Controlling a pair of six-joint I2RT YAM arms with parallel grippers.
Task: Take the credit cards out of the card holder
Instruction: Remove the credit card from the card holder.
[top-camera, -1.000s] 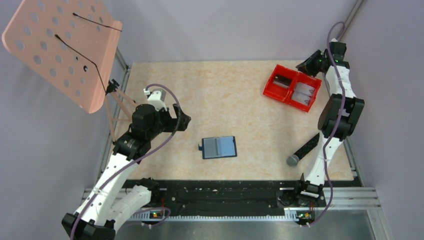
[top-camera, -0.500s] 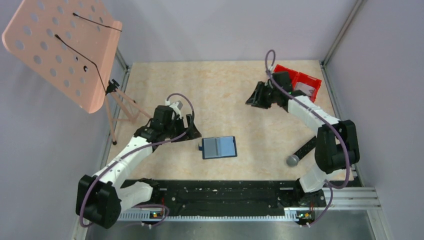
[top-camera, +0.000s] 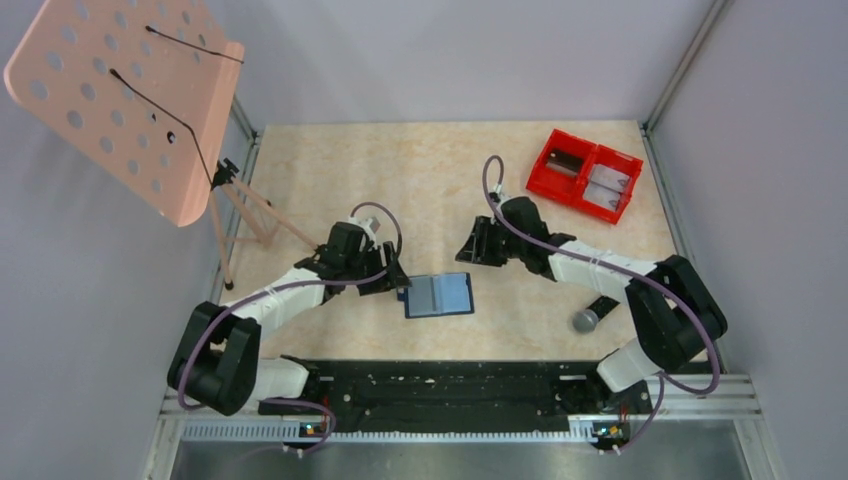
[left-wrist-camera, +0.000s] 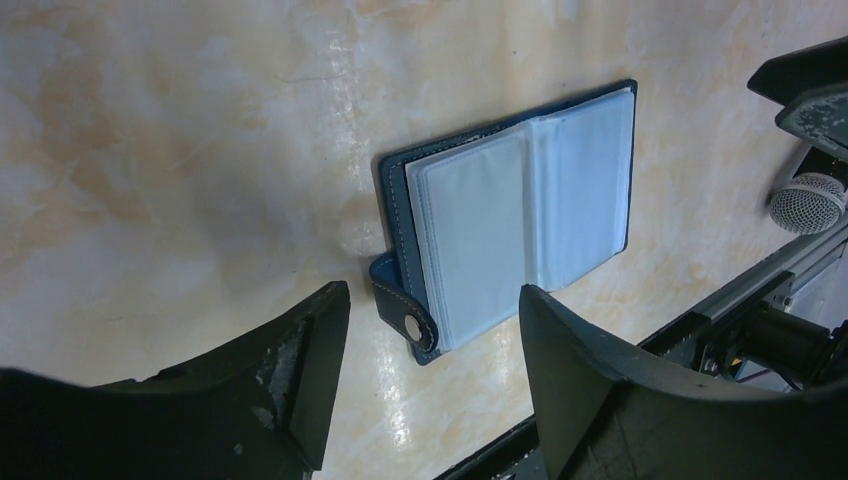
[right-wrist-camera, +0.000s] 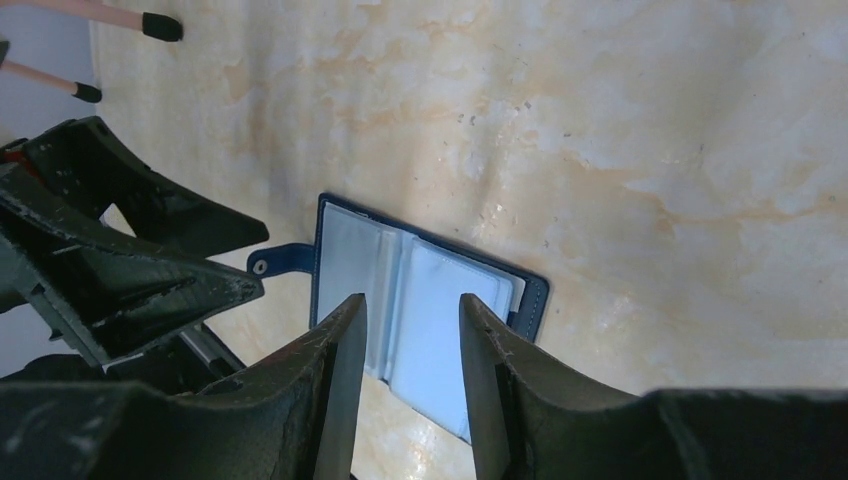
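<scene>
A second ago the left arm was pulled back and the right arm was up by the red bin (top-camera: 585, 175). Now both arms have come in to the middle of the table (top-camera: 420, 180). The card holder (top-camera: 438, 294) has not moved. It lies open and flat, pale blue pages up.

From above, the left tool (top-camera: 393, 282) sits just beside the card holder's left edge. The right tool (top-camera: 470, 248) hangs near its far right corner, not touching. The red bin is now well behind the right tool. It holds what look like cards (top-camera: 608, 187), dark in one half and pale grey in the other, too small to tell more. A microphone lies off to the right tool's side.

The left wrist view shows what the top view does not. The left tool (left-wrist-camera: 432, 295) is spread wide and pinches nothing. The card holder (left-wrist-camera: 520, 210) lies just ahead of it, with the little snap strap (left-wrist-camera: 405, 310) between the two fingers. The pages look clear and pale, and I cannot tell if a card is inside.

The right wrist view shows the right tool (right-wrist-camera: 412, 300) with a small gap between its fingers, also holding nothing. The card holder (right-wrist-camera: 430, 300) lies below it, seen through that gap. The left tool (right-wrist-camera: 130, 260) is on the far side of it.
</scene>
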